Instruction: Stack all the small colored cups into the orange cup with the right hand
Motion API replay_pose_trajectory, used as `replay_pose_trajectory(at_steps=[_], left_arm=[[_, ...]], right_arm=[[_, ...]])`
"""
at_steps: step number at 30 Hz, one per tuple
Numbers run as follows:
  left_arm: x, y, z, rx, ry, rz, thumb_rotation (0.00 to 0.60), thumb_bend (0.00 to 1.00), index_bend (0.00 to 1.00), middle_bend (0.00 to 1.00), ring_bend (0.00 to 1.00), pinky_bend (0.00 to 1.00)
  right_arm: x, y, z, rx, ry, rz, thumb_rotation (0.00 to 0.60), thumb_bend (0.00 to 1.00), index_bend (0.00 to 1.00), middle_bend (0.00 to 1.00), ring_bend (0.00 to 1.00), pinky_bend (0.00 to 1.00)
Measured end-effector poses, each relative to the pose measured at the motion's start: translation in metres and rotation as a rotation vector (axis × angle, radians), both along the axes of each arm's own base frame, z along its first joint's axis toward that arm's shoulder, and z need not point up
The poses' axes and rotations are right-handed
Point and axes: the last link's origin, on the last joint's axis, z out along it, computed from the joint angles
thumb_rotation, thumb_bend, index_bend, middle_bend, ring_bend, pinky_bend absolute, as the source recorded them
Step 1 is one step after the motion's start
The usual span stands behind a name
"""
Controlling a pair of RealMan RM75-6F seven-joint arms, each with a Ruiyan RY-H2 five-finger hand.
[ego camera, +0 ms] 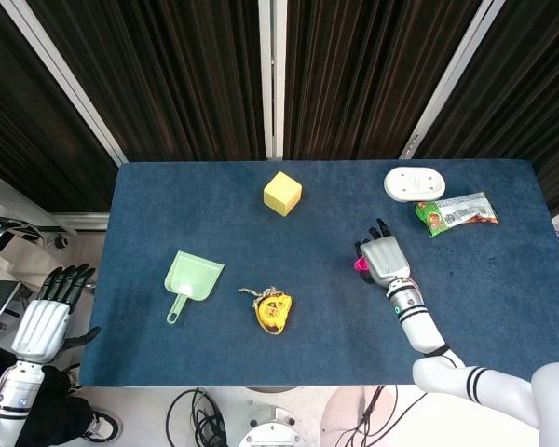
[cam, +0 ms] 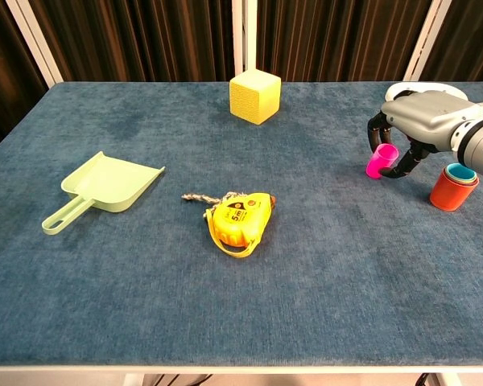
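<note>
Blue cloth table [cam: 145, 305], dark slatted curtains [ego camera: 196, 74] behind; right hand [cam: 423, 121] grips tilted pink cup [cam: 381, 162]; left hand [ego camera: 45, 321] open off-table

Bare cloth between pink cup [cam: 381, 159] and orange cup [cam: 452, 189].
</note>
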Motion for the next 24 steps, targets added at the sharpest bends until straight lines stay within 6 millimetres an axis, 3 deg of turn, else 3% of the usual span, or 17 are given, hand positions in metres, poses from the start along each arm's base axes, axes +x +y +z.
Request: replay_pose_trajectory(at_steps=[10, 16, 24], left_arm=[[-0.002, 0.000, 0.000, -0.004, 0.003, 0.005, 0.600, 0.15, 0.04, 0.02, 0.00, 0.00], [0.001, 0.000, -0.001, -0.006, 0.006, -0.004, 0.600, 0.15, 0.04, 0.02, 0.00, 0.00], [0.005, -0.001, -0.007, -0.019, 0.012, -0.013, 0.600, 0.15, 0.04, 0.02, 0.00, 0.00]], right_arm=[[0.006, -0.001, 0.015, -0.033, -0.036, 0.018, 0.600, 0.25, 0.59, 0.52, 0.20, 0.00], [0.010, 0.005, 0.046, -0.063, -0.063, 0.030, 0.600, 0.25, 0.59, 0.53, 0.21, 0.00], [-0.004, 0.028, 0.095, -0.059, -0.002, -0.016, 0.600, 0.25, 0.59, 0.54, 0.22, 0.00]])
